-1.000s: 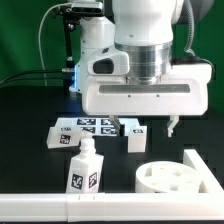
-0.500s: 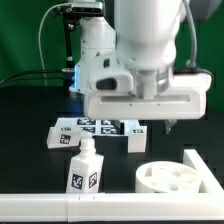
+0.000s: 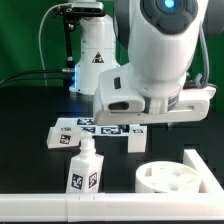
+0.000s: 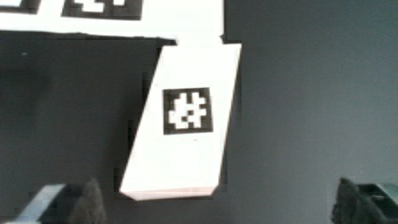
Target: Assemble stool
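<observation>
Across the exterior view, the arm [image 3: 150, 70] fills the middle and covers most of what hangs beneath it, so I cannot read the jaws from here. Toward that view's right the round seat [image 3: 170, 180] lies inside the corner rail [image 3: 196, 160]. An upright leg [image 3: 85, 172] stands near it, in front of the marker board [image 3: 85, 127]. The wrist view shows the gripper [image 4: 217, 203]. It is spread wide, with fingertips [image 4: 68, 205] on either side of a lying leg [image 4: 183, 120], tag up, and clear of it. Both fingertips are cut off at the frame edge.
</observation>
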Available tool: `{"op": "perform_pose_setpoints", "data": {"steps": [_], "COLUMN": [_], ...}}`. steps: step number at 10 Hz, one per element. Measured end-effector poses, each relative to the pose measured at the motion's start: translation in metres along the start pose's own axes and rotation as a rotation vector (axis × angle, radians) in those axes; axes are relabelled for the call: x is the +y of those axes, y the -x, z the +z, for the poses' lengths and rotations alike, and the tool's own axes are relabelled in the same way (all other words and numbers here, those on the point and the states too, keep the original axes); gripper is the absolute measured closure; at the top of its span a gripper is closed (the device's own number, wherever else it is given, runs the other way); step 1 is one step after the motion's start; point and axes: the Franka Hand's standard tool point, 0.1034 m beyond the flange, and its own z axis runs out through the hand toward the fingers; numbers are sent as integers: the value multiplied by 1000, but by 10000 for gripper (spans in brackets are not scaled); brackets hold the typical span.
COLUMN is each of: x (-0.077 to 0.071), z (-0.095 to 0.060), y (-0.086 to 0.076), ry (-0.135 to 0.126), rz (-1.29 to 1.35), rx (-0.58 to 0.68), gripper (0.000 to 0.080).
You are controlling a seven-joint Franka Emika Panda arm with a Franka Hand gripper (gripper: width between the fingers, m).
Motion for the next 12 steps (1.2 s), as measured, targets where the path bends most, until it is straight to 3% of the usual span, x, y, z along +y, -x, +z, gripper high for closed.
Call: {"op": "perform_pose_setpoints", "data": {"steps": [2, 3, 4, 7, 12], "x": [-2, 2, 7, 21, 17], "z": [9, 11, 11, 28, 38], "y": [2, -3, -3, -2, 0], "ry": [13, -36, -40, -34, -48], "rz": [-13, -17, -6, 66, 155], "rx": [-123, -120, -120, -175, -241], "gripper": [151, 151, 151, 151, 151]}}
